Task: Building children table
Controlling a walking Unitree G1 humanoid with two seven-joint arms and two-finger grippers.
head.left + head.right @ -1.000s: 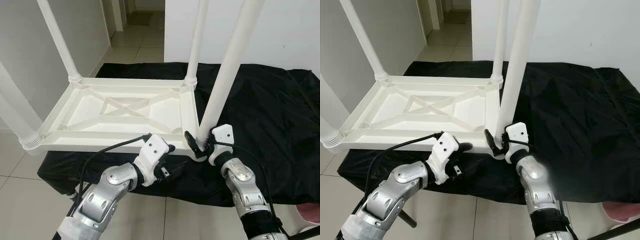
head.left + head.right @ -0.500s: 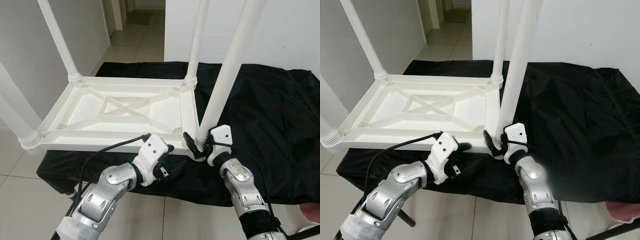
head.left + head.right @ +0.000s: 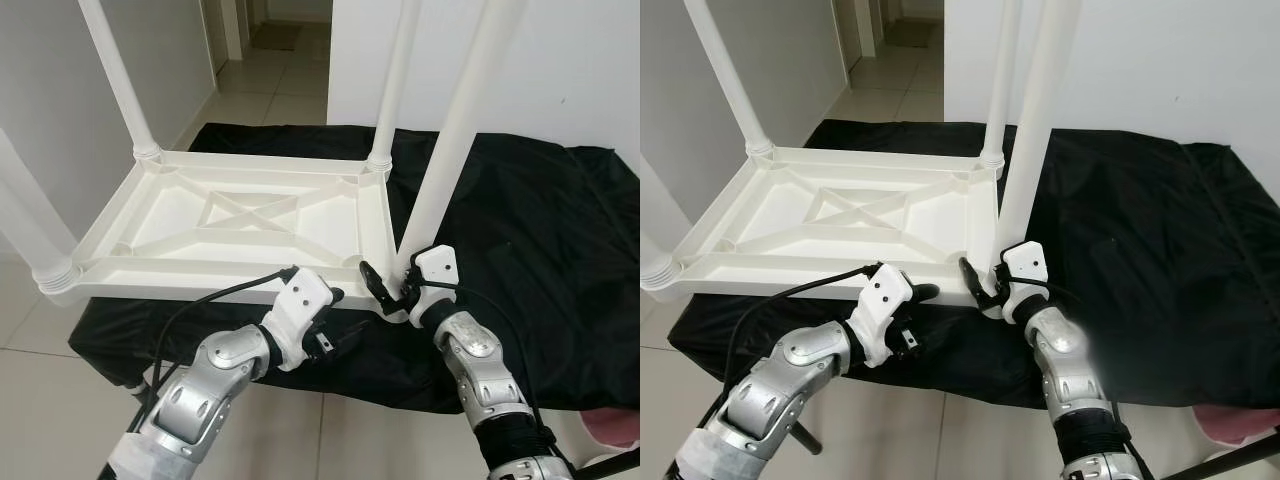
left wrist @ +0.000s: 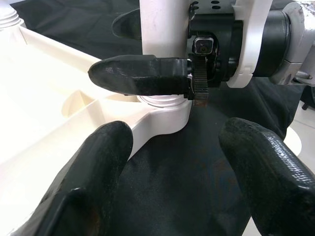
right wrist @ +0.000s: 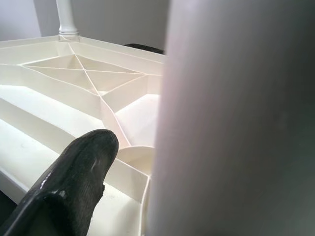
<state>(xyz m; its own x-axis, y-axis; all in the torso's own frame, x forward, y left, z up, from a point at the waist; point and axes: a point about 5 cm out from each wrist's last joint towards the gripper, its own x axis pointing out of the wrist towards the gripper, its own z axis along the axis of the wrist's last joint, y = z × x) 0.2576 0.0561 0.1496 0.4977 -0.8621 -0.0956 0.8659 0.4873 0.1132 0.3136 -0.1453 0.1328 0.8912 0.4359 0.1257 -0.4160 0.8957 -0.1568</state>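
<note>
One white plastic tabletop (image 3: 240, 225), upside down on a black cloth (image 3: 530, 230), ribbed underside facing up with a cross of braces at the middle. Four white legs counted, one at each corner, all pointing up: far left leg (image 3: 118, 75), far right leg (image 3: 394, 80), near left leg (image 3: 30, 225) with a ringed collar at its base, near right leg (image 3: 450, 140) standing in the near right corner socket. Cloth spread over a low support, its near edge hanging toward the pale tiled floor (image 3: 40, 350); an open hallway beyond the far edge. Two silver arms reaching in from the near side. Right gripper (image 3: 392, 290) open around the base of the near right leg, one black finger on either side of the tube, white wrist housing just right of it. Seen from the right wrist, one dark fingertip (image 5: 81, 167) lying beside the broad white tube, with the ribbed underside beyond. Left gripper (image 4: 172, 172) spread wide, clasping nothing, just off the near edge of the tabletop and aimed at the same corner socket, its two thick black fingers (image 4: 93, 172) apart with black cloth between them. One black cable (image 3: 200, 305) looping over the left arm.
</note>
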